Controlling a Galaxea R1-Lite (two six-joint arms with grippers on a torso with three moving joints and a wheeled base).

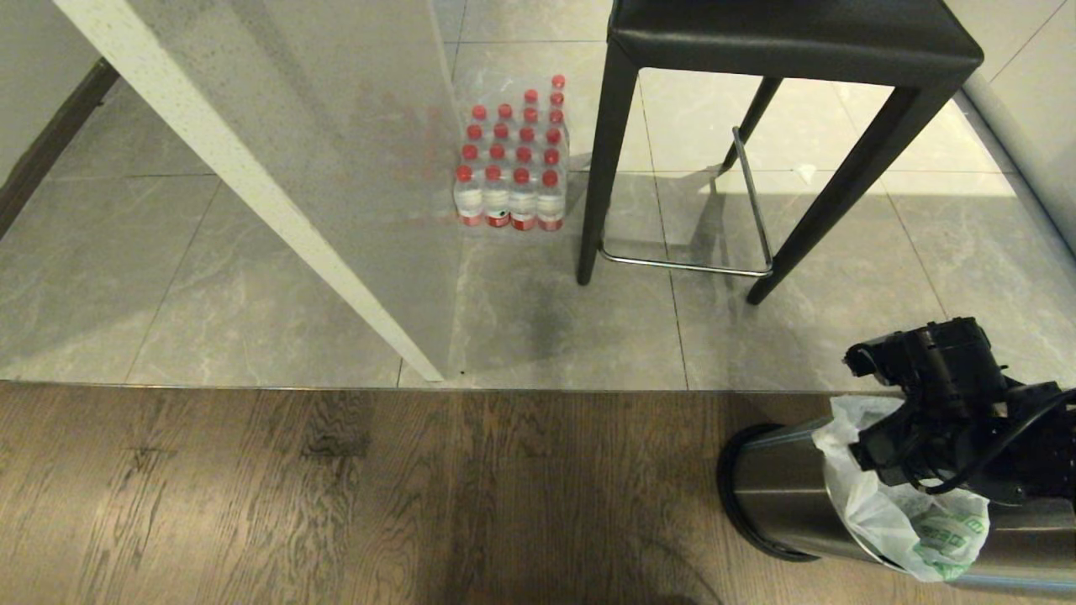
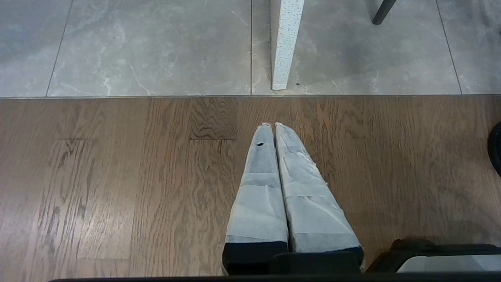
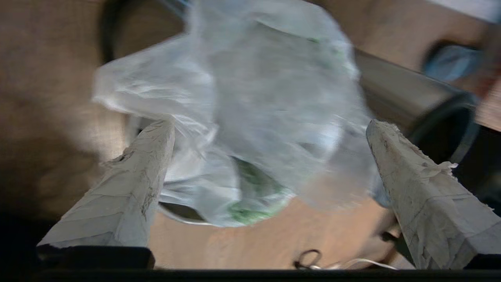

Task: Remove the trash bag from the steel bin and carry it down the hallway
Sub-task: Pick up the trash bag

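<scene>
Dark wood-plank floor (image 1: 336, 496) along the near edge of the head view, meeting grey marble-look tiles (image 1: 168, 277) farther on. Steel bin (image 1: 782, 496) at the near right, on the wood planks, seen from above, with thick black rim ring. Trash bag (image 1: 891, 512) of thin translucent white plastic with green print, draped over the bin's side and mouth, not lifted out. Right gripper (image 3: 270, 129) just above the bag and the bin, jaws spread wide, taped fingers (image 3: 129, 192) on either side of the bag; contact with the plastic cannot be told because of blur. Nothing pinched between the jaws. Same gripper in the head view as a black body (image 1: 933, 395) over the bin's top, partly hiding the bag.

Left gripper (image 2: 274, 125) high over the wood planks, well apart from the bin, jaws pressed together, empty.

Black stool (image 1: 790, 42) with a metal footrest standing on the tiles beyond the bin. Pack of water bottles (image 1: 513, 160) with red caps on the tiles, just beside the stool's leg. White speckled panel (image 1: 252, 185) slanting across the left half, its end near the seam of the two floors.
</scene>
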